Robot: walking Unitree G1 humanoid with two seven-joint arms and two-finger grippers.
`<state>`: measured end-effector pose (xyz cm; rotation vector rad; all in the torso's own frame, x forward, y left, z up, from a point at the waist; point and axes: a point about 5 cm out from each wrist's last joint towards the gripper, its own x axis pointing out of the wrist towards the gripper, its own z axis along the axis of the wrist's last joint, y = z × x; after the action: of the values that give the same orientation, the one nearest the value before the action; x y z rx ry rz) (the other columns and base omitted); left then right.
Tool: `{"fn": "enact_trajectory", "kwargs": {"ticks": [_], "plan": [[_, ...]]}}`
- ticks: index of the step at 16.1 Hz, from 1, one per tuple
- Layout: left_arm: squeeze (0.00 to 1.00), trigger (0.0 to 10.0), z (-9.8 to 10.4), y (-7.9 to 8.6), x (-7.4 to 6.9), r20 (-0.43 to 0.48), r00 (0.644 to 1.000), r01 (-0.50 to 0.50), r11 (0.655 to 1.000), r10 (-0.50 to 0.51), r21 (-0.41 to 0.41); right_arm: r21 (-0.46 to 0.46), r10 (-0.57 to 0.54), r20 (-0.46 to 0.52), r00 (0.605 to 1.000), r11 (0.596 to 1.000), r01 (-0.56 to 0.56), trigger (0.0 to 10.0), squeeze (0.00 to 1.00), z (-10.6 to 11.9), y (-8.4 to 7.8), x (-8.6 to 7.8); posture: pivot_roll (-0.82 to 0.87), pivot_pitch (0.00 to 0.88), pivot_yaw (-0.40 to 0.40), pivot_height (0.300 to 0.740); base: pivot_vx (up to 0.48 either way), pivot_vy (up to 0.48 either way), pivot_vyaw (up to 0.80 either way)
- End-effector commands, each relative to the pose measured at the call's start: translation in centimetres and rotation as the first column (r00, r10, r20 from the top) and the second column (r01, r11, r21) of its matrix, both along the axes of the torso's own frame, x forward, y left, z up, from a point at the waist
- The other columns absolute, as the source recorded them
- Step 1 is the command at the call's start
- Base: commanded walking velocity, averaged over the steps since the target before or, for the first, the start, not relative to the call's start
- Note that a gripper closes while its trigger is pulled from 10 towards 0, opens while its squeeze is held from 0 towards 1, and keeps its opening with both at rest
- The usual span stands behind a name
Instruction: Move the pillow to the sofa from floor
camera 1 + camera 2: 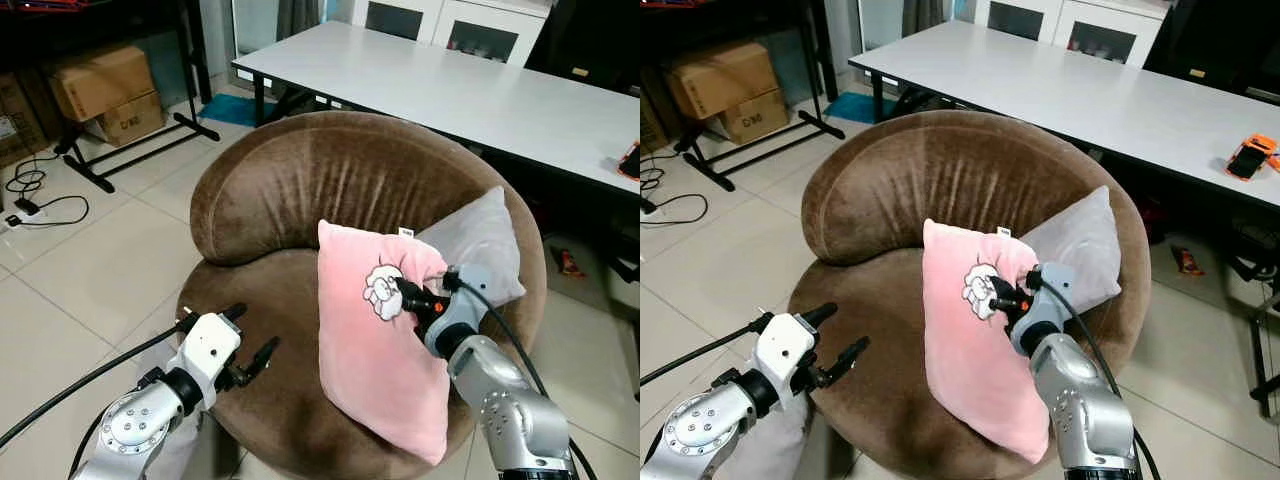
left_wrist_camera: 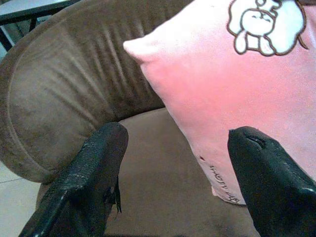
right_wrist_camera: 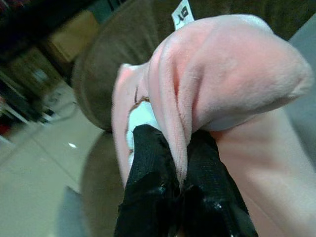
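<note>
The round brown sofa [image 1: 300,200] was viewed from above and in front by both head views. Its seat and the pink pillow [image 2: 237,94] were seen close up from each wrist, along black fingers [image 3: 148,192].

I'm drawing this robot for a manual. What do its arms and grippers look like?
Both arms are silver metal with rounded, bolted joint housings. The left gripper has a white boxy body before a black wrist collar; the right gripper sits on a grey-blue rounded wrist with an orange-red spot. Each ends in two long black fingers, matte and slightly textured. A black cable runs along each arm.
</note>
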<state>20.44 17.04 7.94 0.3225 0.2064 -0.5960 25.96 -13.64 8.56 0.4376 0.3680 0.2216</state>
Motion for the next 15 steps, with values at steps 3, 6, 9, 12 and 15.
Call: {"fn": "enact_trajectory", "kwargs": {"ticks": [3, 6, 9, 12, 15], "plan": [[0.0, 10.0, 0.5, -0.1, -0.1, 0.001, 1.0, 0.023, 1.0, -0.023, 0.003, 0.224, -0.029, 0.06, 0.998, 0.974, 0.015, 10.0, 0.0, 3.5, 0.4, 0.8, 0.06, 0.0, -0.068, 0.74, 0.0, 0.0, 0.0], [0.0, 10.0, 0.5, -0.1, -0.2, -0.003, 0.999, 0.034, 0.999, -0.034, 0.001, 0.444, -0.139, -0.027, 0.99, 0.885, 0.137, 10.0, 0.0, 3.3, -0.6, 1.0, 0.06, 0.0, -0.066, 0.74, 0.0, 0.0, 0.0], [0.0, 10.0, 0.4, -0.2, -0.2, -0.011, 0.999, 0.046, 0.999, -0.046, -0.002, 0.477, -0.21, -0.108, 0.972, 0.847, 0.236, 10.0, 0.0, 1.4, -1.7, 0.8, 0.06, 0.0, -0.063, 0.74, 0.0, 0.0, 0.0], [0.0, 10.0, 0.4, -0.6, -0.3, -0.035, 0.995, 0.089, 0.996, -0.09, -0.024, 0.425, -0.282, -0.166, 0.945, 0.844, 0.327, 10.0, 0.0, -2.6, -2.7, 0.3, 0.06, 0.0, -0.061, 0.74, 0.0, 0.0, 0.0], [0.0, 10.0, 0.2, -1.0, -0.7, -0.09, 0.983, 0.155, 0.986, -0.16, -0.061, 0.247, -0.251, -0.288, 0.924, 0.913, 0.325, 10.0, 1.0, -7.6, -2.3, -1.4, 0.07, 0.0, -0.063, 0.74, 0.0, 0.0, 0.0]]}}
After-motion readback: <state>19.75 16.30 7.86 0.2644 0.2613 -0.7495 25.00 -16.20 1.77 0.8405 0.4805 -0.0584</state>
